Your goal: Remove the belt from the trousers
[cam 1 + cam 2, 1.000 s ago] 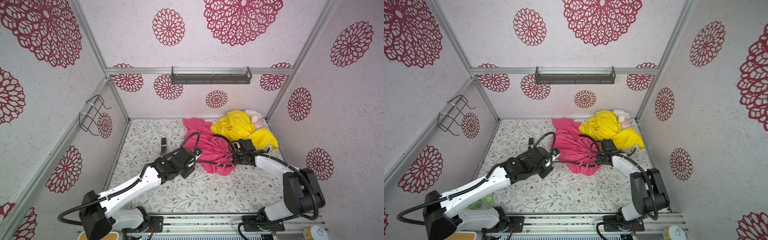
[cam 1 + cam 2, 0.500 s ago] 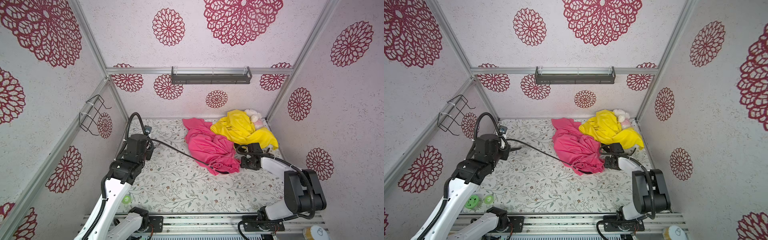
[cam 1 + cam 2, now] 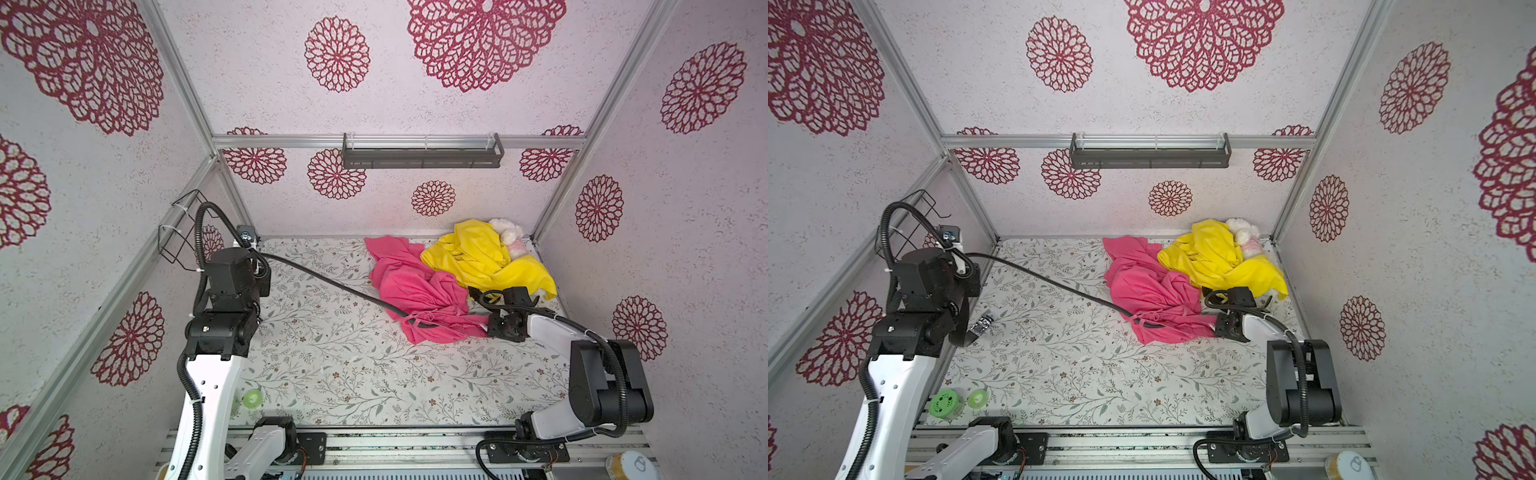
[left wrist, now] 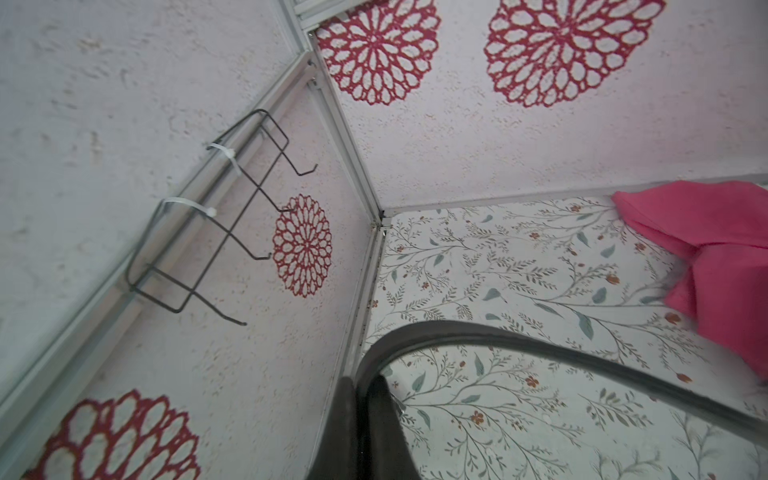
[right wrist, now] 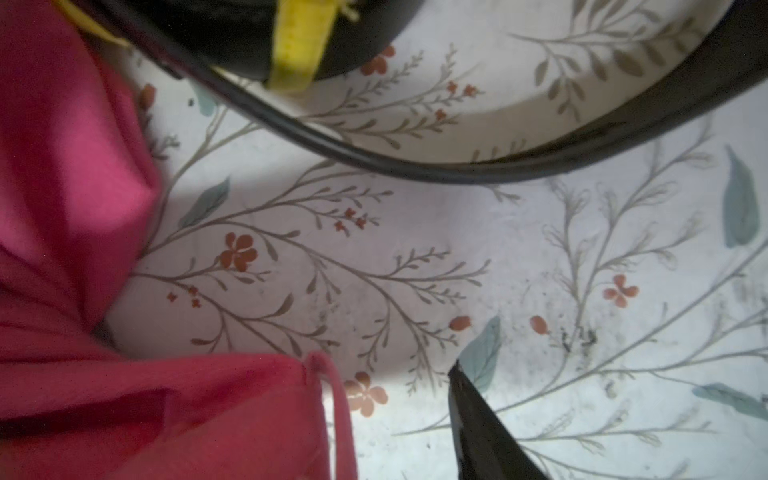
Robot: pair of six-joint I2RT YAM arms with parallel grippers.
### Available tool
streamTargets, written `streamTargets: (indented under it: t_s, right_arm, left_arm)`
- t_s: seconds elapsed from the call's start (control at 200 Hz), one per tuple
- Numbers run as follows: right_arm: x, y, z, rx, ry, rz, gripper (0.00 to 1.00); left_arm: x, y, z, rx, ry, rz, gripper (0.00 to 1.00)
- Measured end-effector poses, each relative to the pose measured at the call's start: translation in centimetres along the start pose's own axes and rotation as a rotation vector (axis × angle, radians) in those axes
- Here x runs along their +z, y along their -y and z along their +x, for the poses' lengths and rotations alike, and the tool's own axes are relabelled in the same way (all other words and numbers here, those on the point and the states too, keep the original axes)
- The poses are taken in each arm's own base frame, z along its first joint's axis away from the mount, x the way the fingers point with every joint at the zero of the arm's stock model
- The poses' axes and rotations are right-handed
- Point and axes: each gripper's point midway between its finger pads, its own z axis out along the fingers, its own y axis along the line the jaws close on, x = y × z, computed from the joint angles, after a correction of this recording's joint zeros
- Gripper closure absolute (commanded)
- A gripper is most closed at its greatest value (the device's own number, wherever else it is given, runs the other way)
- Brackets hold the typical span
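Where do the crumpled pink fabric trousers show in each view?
Both top views: crumpled pink fabric trousers, back right, beside the yellow cloth.
Left wrist: trousers at the frame edge, beyond the black belt strap.
Right wrist: trousers close up, filling one side.
Shared landmark: floral-print tabletop.

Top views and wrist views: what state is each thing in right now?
belt: stretched above the table, far end threaded through a trouser loop.
pink trousers: crumpled on the table, belt not out.
left gripper: shut on the belt.
right gripper: open, at the trousers' edge.
yellow garment: bunched in the far right corner.
plush toy: half hidden behind the yellow garment.
wire rack: nothing hanging.
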Motion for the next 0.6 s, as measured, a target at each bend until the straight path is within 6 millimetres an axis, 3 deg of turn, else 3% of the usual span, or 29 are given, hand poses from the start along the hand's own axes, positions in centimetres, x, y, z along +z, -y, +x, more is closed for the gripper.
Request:
streamTargets:
  t_s: [0.21, 0.425, 0.525, 0.6]
  right_arm:
    - [-0.2, 4.3, -0.5, 0.12, 0.001, 0.047, 0.48]
    - [-0.7, 7.7, -0.6, 0.215, 0.01, 0.098, 0.5]
    - [-1.1, 8.5, -0.7, 0.241, 0.021, 0.102, 0.52]
    - [-1.4, 8.1, -0.8, 0.241, 0.031, 0.084, 0.53]
  left_arm:
    - [1.1, -1.0, -1.1, -0.027, 0.006, -0.037, 1.0]
    - [2.6, -4.9, -3.2, -0.103, 0.011, -0.167, 1.0]
    - [2.6, -5.7, -4.4, -0.14, 0.037, -0.176, 1.0]
    - [2.4, -4.9, -5.5, -0.163, 0.065, -0.131, 1.0]
